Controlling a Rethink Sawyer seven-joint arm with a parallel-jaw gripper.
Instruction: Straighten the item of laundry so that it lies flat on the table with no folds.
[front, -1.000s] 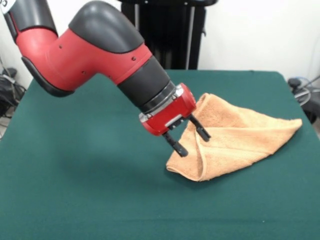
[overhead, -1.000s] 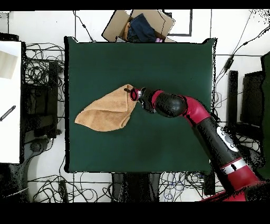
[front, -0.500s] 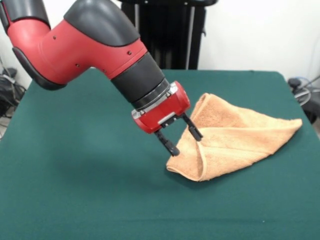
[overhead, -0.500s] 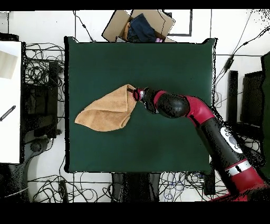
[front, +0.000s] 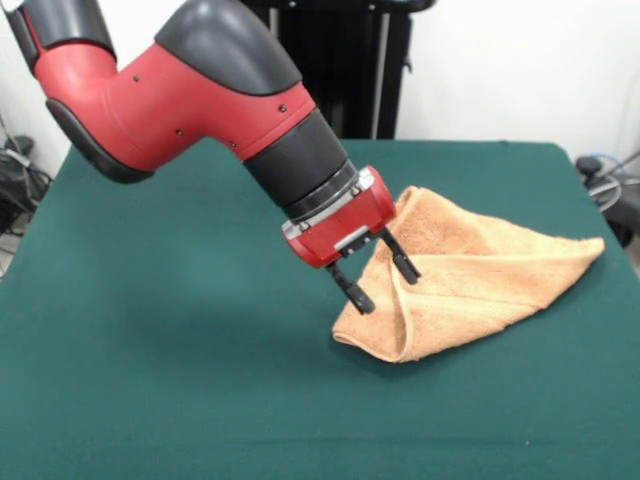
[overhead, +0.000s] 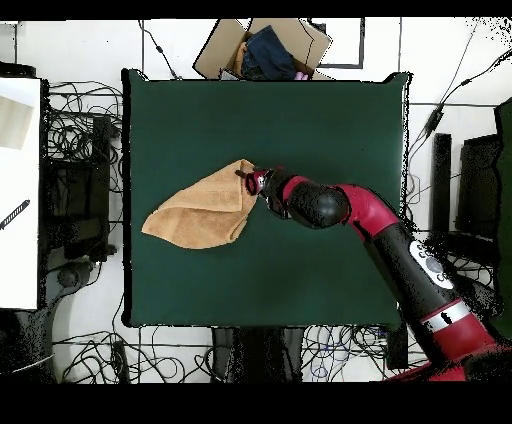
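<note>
The item of laundry (front: 470, 280) is a peach-orange towel lying folded over itself in a rough triangle on the green table (front: 150, 330). In the overhead view the towel (overhead: 205, 208) sits left of centre on the table (overhead: 320, 120). My gripper (front: 384, 282) hangs open at the towel's left fold, tilted, both fingers above the cloth. Nothing is held between the fingers. Seen from overhead, the gripper (overhead: 248, 178) is at the towel's upper right corner.
An open cardboard box (overhead: 262, 47) with dark cloth inside stands just beyond the table's top edge in the overhead view. Cables lie on the floor all round the table. A white desk (overhead: 18, 190) is at the left.
The arm drew back a little from the towel half a second ago and has now returned to its fold. The towel has not changed shape.
</note>
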